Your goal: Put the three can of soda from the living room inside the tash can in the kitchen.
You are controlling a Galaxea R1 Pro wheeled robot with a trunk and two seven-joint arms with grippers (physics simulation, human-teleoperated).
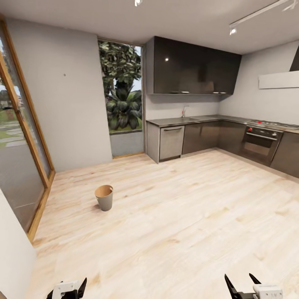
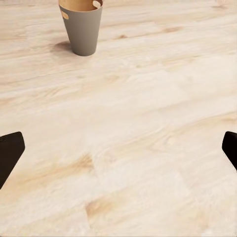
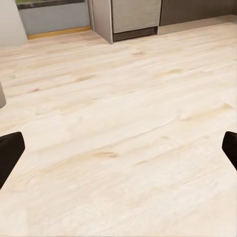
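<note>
- Kitchen scene: trash can (image 1: 104, 197) stands upright on the light wood floor (image 1: 187, 216), toward the floor's left side, near the wood-framed glass door (image 1: 20, 158) and well apart from the dark cabinets (image 1: 207, 137).
- Left wrist view shows the same bin (image 2: 82, 27): grey tapered wall, tan-brown inside, oval handle hole near the rim; nothing visible inside from this angle, bottom hidden.
- Left pincer (image 1: 68, 289) at the lower edge of the head view, fingers spread, nothing between them; the left wrist view has dark fingertips (image 2: 10, 150) at both sides with bare floor between.
- Right pincer (image 1: 245, 286) likewise spread and empty; the right wrist view has a fingertip (image 3: 11, 150) each side over bare floor, with a dishwasher front (image 3: 136, 15) beyond.
- Steel oven (image 1: 261, 143) along the right wall and worktop (image 1: 187, 121) along the back and right walls, away from the bin.
- Judgement: bin looks light and stiff, easy to tip if bumped at the rim, so drops should come from straight above the opening.
- Judgement: soda cans would be light, rigid, smooth-sided and slippery; best taken around mid-body with fingers square to the wall, not squeezed hard.
- Judgement: both pincers empty, so delivery is not in hand right now.
</note>
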